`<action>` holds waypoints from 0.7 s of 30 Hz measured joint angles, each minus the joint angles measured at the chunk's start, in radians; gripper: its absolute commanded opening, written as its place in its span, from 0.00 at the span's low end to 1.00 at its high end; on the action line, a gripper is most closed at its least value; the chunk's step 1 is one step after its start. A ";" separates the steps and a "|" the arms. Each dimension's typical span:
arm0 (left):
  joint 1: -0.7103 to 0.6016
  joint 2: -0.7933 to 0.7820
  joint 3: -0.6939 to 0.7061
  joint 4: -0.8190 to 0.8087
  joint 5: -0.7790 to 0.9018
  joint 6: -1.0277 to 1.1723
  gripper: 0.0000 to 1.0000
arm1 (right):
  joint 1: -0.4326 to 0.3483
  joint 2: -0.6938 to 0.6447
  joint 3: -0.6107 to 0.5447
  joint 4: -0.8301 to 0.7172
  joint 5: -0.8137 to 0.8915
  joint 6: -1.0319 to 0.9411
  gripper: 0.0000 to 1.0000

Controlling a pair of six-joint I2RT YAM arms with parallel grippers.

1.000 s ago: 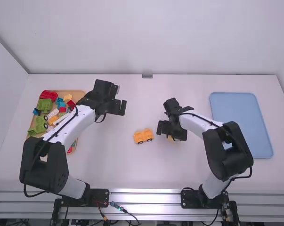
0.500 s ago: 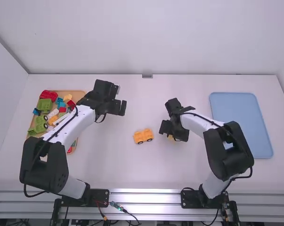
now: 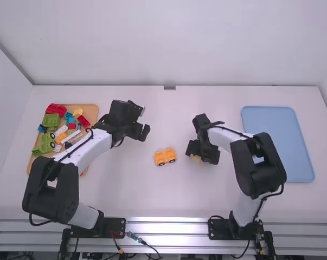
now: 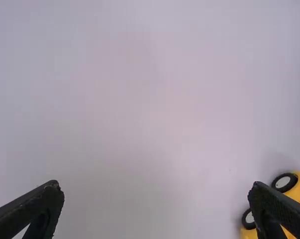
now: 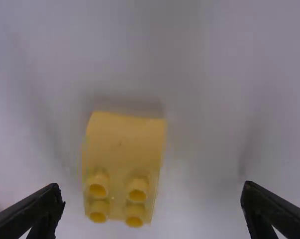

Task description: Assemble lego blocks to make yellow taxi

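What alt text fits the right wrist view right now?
A yellow block with a smooth curved end and four studs lies on the white table, between the open fingers of the right tool but not gripped.

Left arm (image 3: 86, 153) bent, left gripper (image 3: 141, 131) spread wide. Right arm (image 3: 223, 137) bent; right gripper (image 3: 200, 150) (tipped downward) likewise open.
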State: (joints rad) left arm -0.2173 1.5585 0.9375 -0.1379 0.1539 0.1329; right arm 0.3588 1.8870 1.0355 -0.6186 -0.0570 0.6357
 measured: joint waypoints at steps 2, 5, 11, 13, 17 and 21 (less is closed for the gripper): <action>0.000 -0.025 -0.039 0.046 0.013 0.024 0.99 | 0.000 0.016 0.014 -0.005 0.000 -0.003 0.93; 0.000 -0.154 -0.192 0.209 0.082 0.134 0.99 | 0.008 0.040 0.042 0.000 0.000 -0.009 0.93; -0.002 -0.370 -0.437 0.483 0.161 0.228 0.99 | 0.010 0.052 0.054 0.004 -0.002 -0.015 0.72; -0.003 -0.429 -0.504 0.526 0.171 0.233 0.99 | 0.005 0.052 0.054 0.002 -0.003 -0.013 0.63; -0.003 -0.469 -0.544 0.523 0.183 0.235 0.99 | 0.003 0.052 0.054 0.002 -0.008 -0.017 0.47; -0.003 -0.470 -0.544 0.496 0.211 0.263 0.99 | 0.003 0.052 0.054 0.002 -0.020 -0.013 0.31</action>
State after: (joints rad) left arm -0.2199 1.0889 0.3931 0.3580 0.3649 0.3958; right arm 0.3618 1.9392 1.0893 -0.6170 -0.0772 0.6228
